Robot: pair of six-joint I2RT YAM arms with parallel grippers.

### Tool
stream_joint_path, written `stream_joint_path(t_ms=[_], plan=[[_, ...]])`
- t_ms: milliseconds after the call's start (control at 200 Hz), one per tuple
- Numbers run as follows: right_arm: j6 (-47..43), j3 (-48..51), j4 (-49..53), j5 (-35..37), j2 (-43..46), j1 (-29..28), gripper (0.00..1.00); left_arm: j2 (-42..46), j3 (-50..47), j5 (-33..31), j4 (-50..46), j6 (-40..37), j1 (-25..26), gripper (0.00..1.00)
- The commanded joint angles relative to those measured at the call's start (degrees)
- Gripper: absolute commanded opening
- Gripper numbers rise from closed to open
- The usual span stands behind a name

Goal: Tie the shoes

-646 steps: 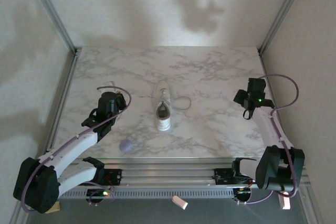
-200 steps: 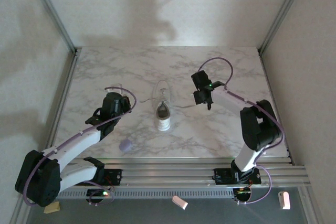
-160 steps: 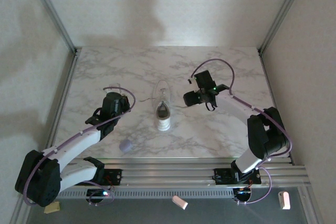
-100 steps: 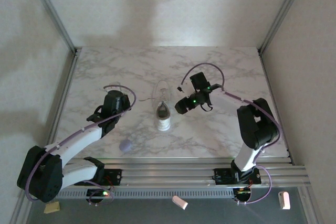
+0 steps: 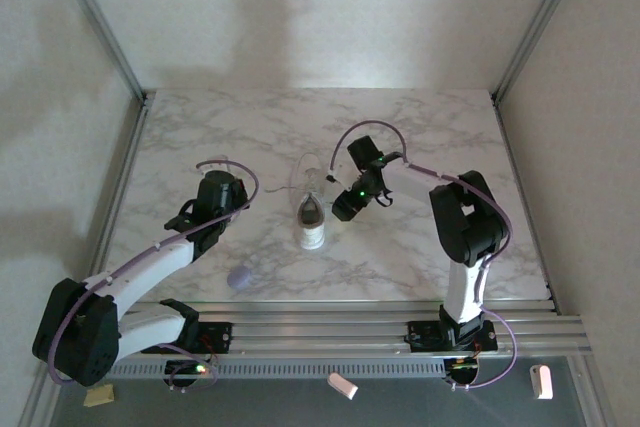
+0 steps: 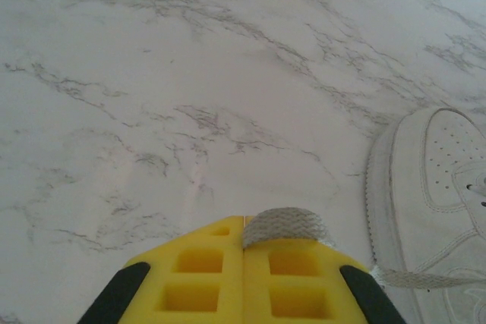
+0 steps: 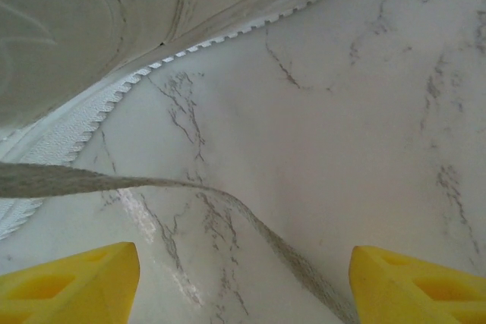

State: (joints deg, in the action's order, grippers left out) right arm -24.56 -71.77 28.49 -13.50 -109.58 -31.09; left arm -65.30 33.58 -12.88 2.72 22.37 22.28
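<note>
- The small white low-top sneaker [image 5: 313, 237] with grey lining is lying near the middle of the grey-veined white marble table [image 5: 430, 127]. Its toe is pointing away from the arm bases and its heel toward them.
- Its thin, flat, woven white laces [image 7: 91, 180] are trailing off onto the marble.
- In the right wrist view one strand is running from the left edge, just beside the ribbed white sole, and curving down toward the lower right.
- The right gripper [image 7: 243, 286] is sitting low over the table, right beside the sneaker's right flank, between its throat and heel in the top view.
- Its yellow fingers [image 7: 68, 278] are standing wide apart, one at each lower corner of the wrist view. The strand is lying on the marble between them, and whether it is touching either pad is not clear. Nothing is being gripped there.
- The left gripper [image 6: 243, 225] is hovering over bare marble to the sneaker's left, with the perforated toe cap showing at the right edge of its wrist view.
- Its two yellow fingers [image 6: 197, 271] are pressing flat together, pinching a short bend of woven lace that is poking out at the tips.
- A further stretch of lace is showing at the lower right of that view, leading from beside the sneaker toward the pinched fingers.
- A small round lavender blob [image 5: 240, 278] is resting on the table near the front edge, well apart from the sneaker and close beside the left arm's forearm.
</note>
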Motion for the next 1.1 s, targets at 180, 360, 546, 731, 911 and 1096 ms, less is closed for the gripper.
stream_joint_path(t_ms=[180, 360, 546, 731, 911, 1096], plan=[[-3.0, -4.8, 3.7, 4.4, -4.1, -1.3, 0.70, 1.1, 0.4, -1.3, -1.2, 1.4, -0.5, 0.00], [-3.2, -5.1, 4.3, 6.4, -6.0, -1.4, 0.65, 1.4, 0.1, -1.6, -1.3, 1.4, -0.5, 0.00], [-2.9, -5.0, 4.6, 7.8, -7.4, -1.5, 0.52, 1.5, -0.4, -1.2, -0.9, 1.8, -0.5, 0.00], [-1.9, -3.8, 3.6, 9.2, -6.9, -1.6, 0.27, 1.7, -0.9, -0.8, -1.0, 2.9, -0.4, 0.00], [0.6, -3.3, 3.2, 9.5, -4.6, -1.6, 0.00, 2.1, -1.6, -0.6, -0.5, 3.1, -0.4, 0.00], [6.8, -2.9, 3.6, 6.7, -0.2, -1.6, 0.00, 2.2, -1.9, -0.8, -0.1, 2.5, -0.4, 0.00]])
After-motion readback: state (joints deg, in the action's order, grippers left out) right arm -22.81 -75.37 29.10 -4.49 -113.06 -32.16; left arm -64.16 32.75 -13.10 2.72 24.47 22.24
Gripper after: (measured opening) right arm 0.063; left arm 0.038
